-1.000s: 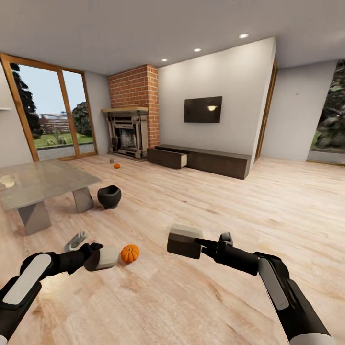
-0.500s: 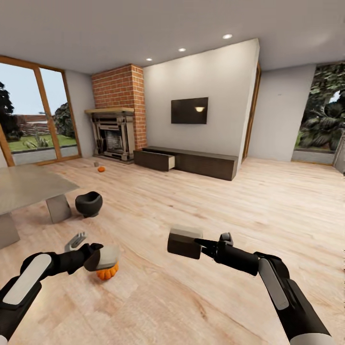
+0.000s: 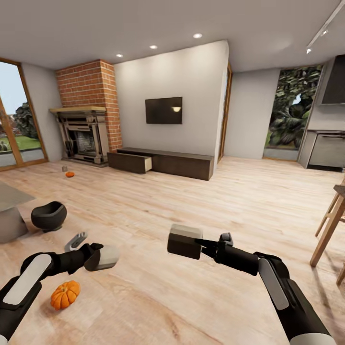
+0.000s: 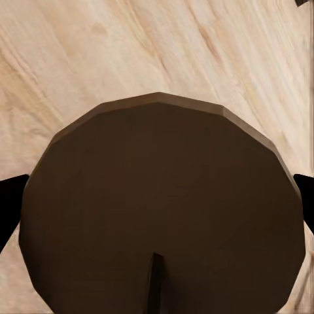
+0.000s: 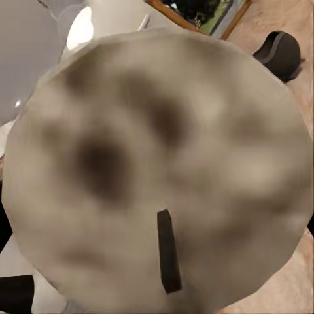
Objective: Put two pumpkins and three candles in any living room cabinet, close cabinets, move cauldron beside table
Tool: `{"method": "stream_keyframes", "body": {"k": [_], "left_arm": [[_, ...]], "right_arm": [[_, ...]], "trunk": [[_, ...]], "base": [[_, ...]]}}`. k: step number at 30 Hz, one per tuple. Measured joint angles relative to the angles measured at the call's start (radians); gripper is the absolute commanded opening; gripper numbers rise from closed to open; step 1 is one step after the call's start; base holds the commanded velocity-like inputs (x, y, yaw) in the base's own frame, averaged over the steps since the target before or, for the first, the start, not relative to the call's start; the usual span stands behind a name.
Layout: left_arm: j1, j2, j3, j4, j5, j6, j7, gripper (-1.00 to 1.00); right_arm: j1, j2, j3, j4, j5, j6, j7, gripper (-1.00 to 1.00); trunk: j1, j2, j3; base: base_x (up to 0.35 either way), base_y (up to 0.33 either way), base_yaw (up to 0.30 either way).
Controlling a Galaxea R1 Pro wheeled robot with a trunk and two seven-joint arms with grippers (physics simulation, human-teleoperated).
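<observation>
Bright-orange ribbed pumpkins [image 3: 65, 294], black cauldron [image 3: 48, 216], dark-brown cabinet [image 3: 177, 163], pale wood-grain floor [image 3: 191, 201]

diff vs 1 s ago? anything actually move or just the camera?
Mostly the camera: the view swung right, sliding the room left. Both arms hold their pose, left gripper and right gripper each still on a candle. Near pumpkin, cauldron and open cabinet drawer look unmoved.

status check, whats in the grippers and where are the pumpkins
Left gripper shut on pale squat candle, right gripper shut on brown-and-cream candle. Orange ribbed pumpkin on floor below left arm, second pumpkin near fireplace. Dark low cabinet drawer open, path bare floor.
</observation>
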Motion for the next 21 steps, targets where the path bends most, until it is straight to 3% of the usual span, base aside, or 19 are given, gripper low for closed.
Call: {"method": "stream_keyframes", "body": {"k": [14, 21], "left_arm": [[0.000, 0.000, -0.001, 0.000, -0.001, 0.000, 0.000, -1.00], [0.000, 0.000, -0.001, 0.001, -0.001, 0.001, 0.000, -1.00]], "right_arm": [[0.000, 0.000, 0.000, 0.000, 0.001, 0.000, 0.000, -1.00], [0.000, -0.001, 0.000, 0.000, 0.001, 0.000, 0.000, -1.00]], "trunk": [[0.000, 0.000, 0.000], [0.000, 0.000, 0.000]], "base": [[0.246, -0.222, -0.013], [0.316, -0.056, 0.000]]}}
